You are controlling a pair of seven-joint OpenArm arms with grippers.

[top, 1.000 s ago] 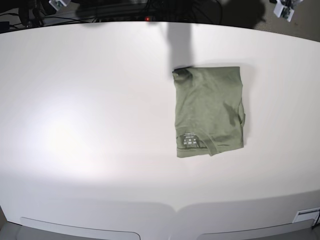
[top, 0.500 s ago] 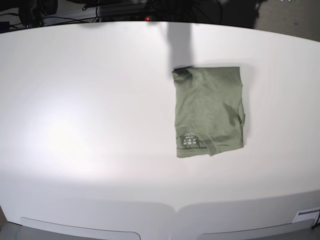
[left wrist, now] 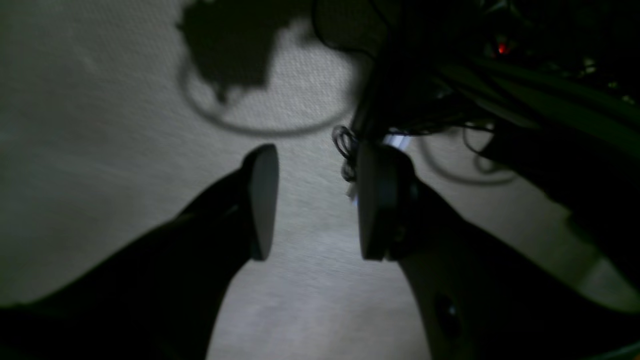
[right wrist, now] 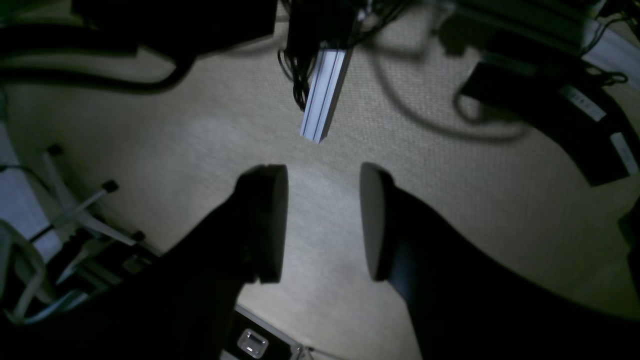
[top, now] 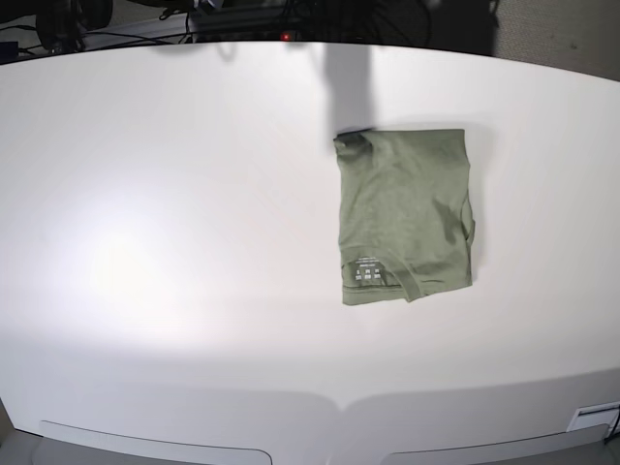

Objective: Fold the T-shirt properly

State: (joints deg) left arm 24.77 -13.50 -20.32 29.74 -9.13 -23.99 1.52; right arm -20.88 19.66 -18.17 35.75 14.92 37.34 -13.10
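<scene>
The sage-green T-shirt [top: 405, 215] lies folded into a compact rectangle on the white table [top: 174, 194], right of centre, with its collar and pale neck label [top: 367, 270] at the near end. Neither gripper shows in the base view. In the left wrist view my left gripper [left wrist: 311, 200] is open and empty, over carpet off the table. In the right wrist view my right gripper [right wrist: 324, 220] is open and empty, also over carpet. The T-shirt does not show in either wrist view.
Dark cables and equipment [top: 242, 15] line the table's far edge. The left wrist view shows cables [left wrist: 400, 100] and a red light [left wrist: 502, 48]. The right wrist view shows a pale aluminium bar [right wrist: 322, 95], cables and chair legs [right wrist: 80, 200].
The gripper parts at the top left and top right corners of the base view have withdrawn out of frame. The T-shirt has not moved.
</scene>
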